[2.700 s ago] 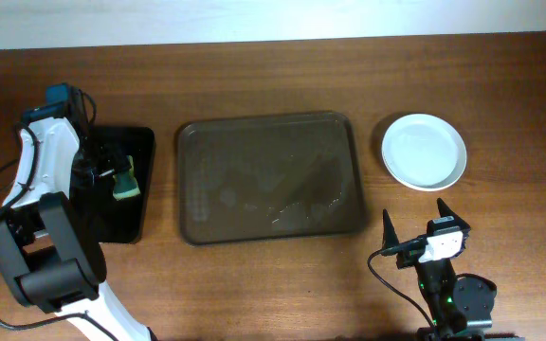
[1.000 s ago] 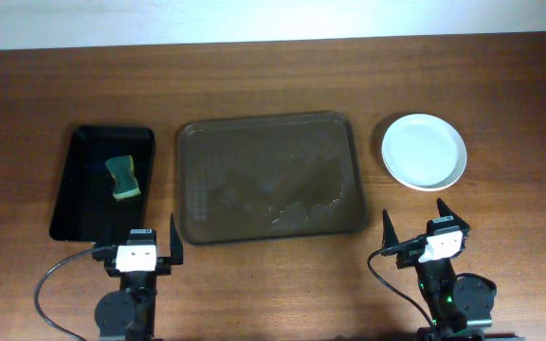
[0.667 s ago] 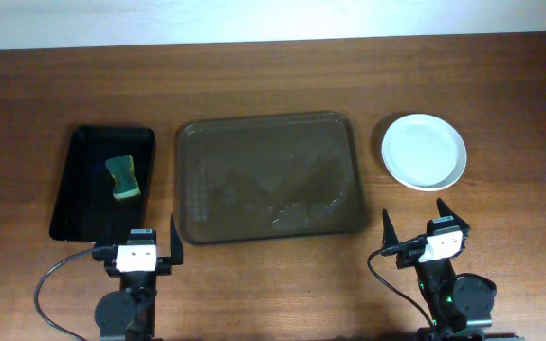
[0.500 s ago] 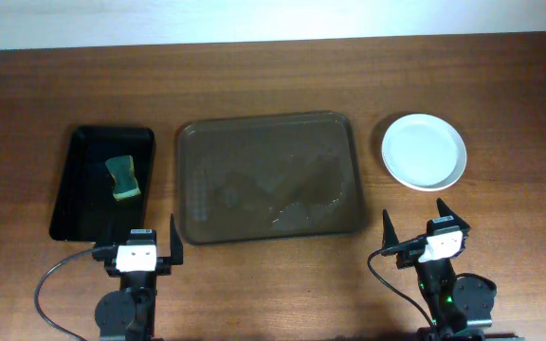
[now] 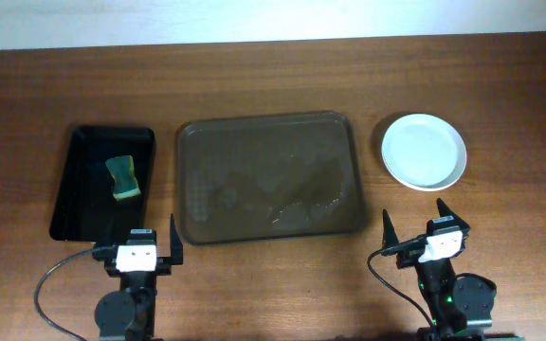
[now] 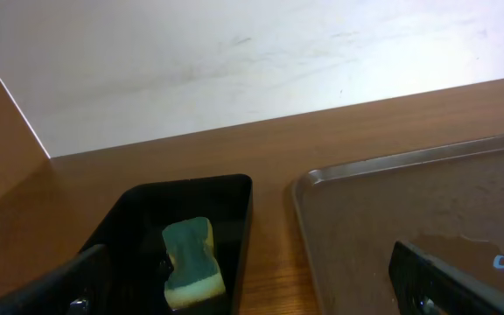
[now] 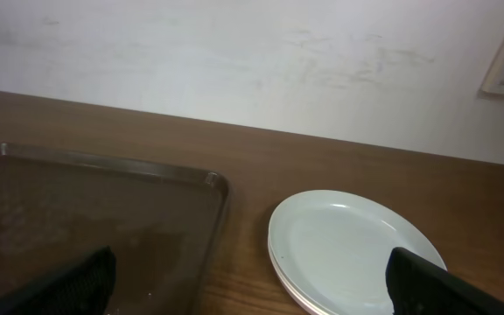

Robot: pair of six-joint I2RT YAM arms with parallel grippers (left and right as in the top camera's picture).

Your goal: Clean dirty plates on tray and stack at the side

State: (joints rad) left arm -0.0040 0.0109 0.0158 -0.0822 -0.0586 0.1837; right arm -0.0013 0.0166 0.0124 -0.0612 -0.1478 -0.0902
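Note:
The plates sit stacked on the table right of the brown tray; the top one looks white and clean. The stack also shows in the right wrist view. The tray holds no plates, only wet streaks, and shows in both wrist views. My left gripper is open and empty at the table's front, below the black tray. My right gripper is open and empty at the front right, below the plates.
A narrow black tray at the left holds a green and yellow sponge, also seen in the left wrist view. A white wall runs behind the table's far edge.
The left arm, earlier reaching over the black tray by the sponge, has drawn back to the front edge. Over the last second nothing has moved.

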